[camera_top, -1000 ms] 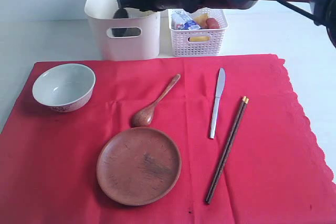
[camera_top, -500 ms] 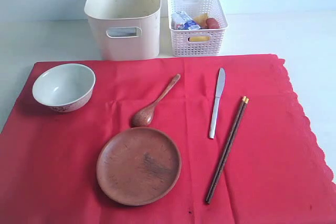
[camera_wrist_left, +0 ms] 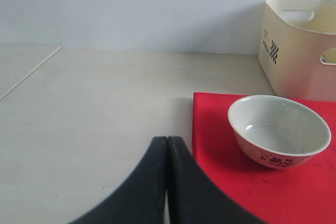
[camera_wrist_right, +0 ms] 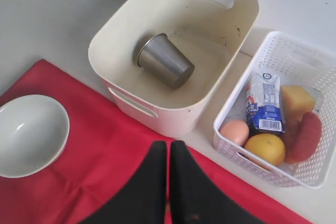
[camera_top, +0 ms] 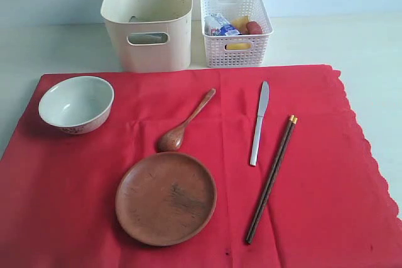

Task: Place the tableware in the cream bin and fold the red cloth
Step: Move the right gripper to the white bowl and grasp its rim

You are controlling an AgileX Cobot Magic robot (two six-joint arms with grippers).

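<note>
Item 1, left gripper (camera_wrist_left: 167, 182): fingers pressed flat together, nothing between them; I have it held low and roughly level over the bare table (camera_wrist_left: 94, 129), just off the edge of the red cloth (camera_top: 326, 155), with the white bowl (camera_top: 76, 103) near ahead.

Item 2, right gripper (camera_wrist_right: 168, 182): jaws closed tight, empty; held high, pointing steeply down at the cloth's edge in front of the cream bin (camera_top: 151, 48).

Item 3, steel cup (camera_wrist_right: 164, 61): lying on its side on the floor of the cream bin.

Item 4, on the cloth: bowl upright at the left; wooden spoon (camera_top: 185, 122) at centre, its bowl end just above the wooden plate (camera_top: 166, 198); knife (camera_top: 259, 123) and chopsticks (camera_top: 271, 179) side by side to the right, apart.

Item 5, white lattice basket (camera_top: 236, 54): beside the bin, holding food; cloth spread flat, scalloped edge at the right.
</note>
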